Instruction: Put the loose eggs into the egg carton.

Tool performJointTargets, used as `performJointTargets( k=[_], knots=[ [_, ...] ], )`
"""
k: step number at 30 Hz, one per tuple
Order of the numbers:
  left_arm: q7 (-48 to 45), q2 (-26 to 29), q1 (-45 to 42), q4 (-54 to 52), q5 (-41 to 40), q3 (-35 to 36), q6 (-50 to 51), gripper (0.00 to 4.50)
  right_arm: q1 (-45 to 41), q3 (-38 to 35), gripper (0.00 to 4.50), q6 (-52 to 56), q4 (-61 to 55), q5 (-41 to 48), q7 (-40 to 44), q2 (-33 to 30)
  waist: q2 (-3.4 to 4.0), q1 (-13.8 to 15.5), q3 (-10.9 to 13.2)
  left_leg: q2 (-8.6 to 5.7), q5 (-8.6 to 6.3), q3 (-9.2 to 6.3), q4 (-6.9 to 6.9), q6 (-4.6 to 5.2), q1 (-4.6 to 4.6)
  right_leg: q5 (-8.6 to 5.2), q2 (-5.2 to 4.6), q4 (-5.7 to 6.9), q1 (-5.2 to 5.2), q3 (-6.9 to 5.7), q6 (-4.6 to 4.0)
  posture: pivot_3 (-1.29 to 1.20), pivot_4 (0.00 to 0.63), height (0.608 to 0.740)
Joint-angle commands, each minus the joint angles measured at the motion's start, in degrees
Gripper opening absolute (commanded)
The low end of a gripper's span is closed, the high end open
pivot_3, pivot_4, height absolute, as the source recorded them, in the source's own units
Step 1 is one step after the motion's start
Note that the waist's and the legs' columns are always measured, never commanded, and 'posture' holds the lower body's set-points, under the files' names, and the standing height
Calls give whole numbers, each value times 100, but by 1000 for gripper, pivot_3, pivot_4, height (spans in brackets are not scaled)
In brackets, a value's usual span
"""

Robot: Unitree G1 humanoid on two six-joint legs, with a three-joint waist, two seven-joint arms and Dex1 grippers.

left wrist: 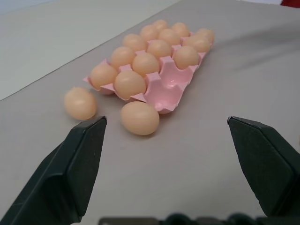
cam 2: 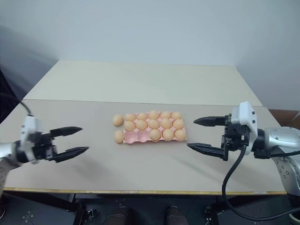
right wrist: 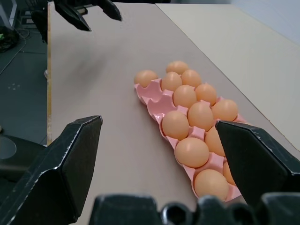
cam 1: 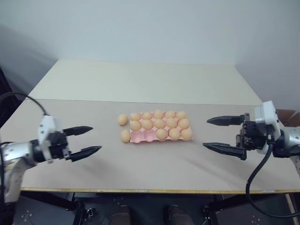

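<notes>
On beige table [cam 1: 140, 173], pale pink fifteen-cup egg carton [left wrist: 168, 89] holds thirteen; two tan-orange loose eggs [left wrist: 139, 118] left for you. Left pincer [cam 1: 86, 139], right pincer [cam 1: 225, 135] wide, empty.

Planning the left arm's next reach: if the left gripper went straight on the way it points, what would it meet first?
Probably the nearer loose egg on the table, just short of the egg carton. The left gripper is open; depth is uncertain.

Pink egg carton [cam 1: 140, 136] nearly full — two loose eggs [cam 1: 124, 136] beside it.
</notes>
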Motion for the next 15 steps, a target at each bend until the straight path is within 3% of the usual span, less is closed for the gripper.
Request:
performJointTargets(
  k=[1,7,15],
  knots=[
    [64,-297,-655,568,406,-583,-389,4488,-34,-220,4500,77,-224,181,-48,-104,-1,3,0,0,0,0,0,0,-1,0,1,0,-1,0,0,0,150,740],
    [-49,-779,-1722,2331,1215,-1350,-1226,4488,168,-480,4500,219,-513,336,-212,-125,-2,-34,-1,0,1,0,0,2,-4,2,6,2,-1,4,2,0,150,740],
    [-448,-1252,-2645,4252,1790,-1774,-2377,4488,501,-802,4500,330,-843,485,-438,-149,-4,-48,-1,-1,1,-1,3,3,-6,10,5,3,0,3,15,0,150,740]
  ],
)
